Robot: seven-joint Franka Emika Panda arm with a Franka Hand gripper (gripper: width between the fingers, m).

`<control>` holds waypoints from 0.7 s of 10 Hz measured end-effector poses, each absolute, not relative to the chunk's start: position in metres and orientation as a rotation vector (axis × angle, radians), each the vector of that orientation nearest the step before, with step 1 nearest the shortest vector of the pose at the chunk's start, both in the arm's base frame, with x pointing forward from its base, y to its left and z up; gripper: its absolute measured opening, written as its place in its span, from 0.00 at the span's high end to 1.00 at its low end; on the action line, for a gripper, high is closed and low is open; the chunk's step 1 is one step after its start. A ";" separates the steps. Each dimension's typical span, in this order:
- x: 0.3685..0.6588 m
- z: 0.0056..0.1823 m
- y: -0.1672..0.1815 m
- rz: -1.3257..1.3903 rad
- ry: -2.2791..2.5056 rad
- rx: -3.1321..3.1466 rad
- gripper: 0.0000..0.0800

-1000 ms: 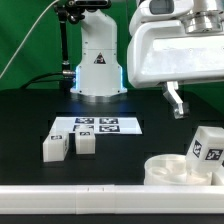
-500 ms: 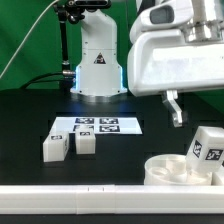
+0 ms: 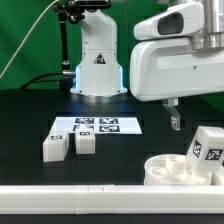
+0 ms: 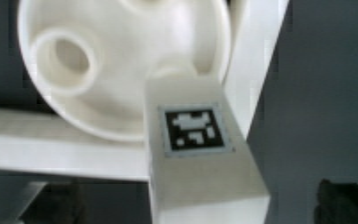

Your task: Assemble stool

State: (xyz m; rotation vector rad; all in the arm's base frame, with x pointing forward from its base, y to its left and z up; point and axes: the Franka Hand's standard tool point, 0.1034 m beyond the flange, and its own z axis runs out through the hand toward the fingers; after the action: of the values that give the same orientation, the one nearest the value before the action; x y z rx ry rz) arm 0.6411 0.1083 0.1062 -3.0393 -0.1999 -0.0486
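- while the fingers (image 3: pixel 176 118) hang spread apart and empty, the round seat (image 3: pixel 165 172) lies on the tabletop (image 3: pixel 30 120) at the exterior view's right.
- one leg (image 3: pixel 207 146) stands just inside its rim.

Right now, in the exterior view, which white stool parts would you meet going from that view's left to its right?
In order: first leg → second leg → round seat. The third leg overlaps the seat, so it is left out.
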 end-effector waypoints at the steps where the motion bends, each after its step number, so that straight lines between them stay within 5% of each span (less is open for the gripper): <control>1: 0.639 0.106 0.109 0.040 -0.207 -3.036 0.19; 7: 0.639 0.102 0.111 0.215 -0.221 -3.021 0.19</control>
State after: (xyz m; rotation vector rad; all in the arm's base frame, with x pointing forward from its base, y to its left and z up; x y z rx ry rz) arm 0.6388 0.1114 0.1022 -3.0206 -0.2207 0.2147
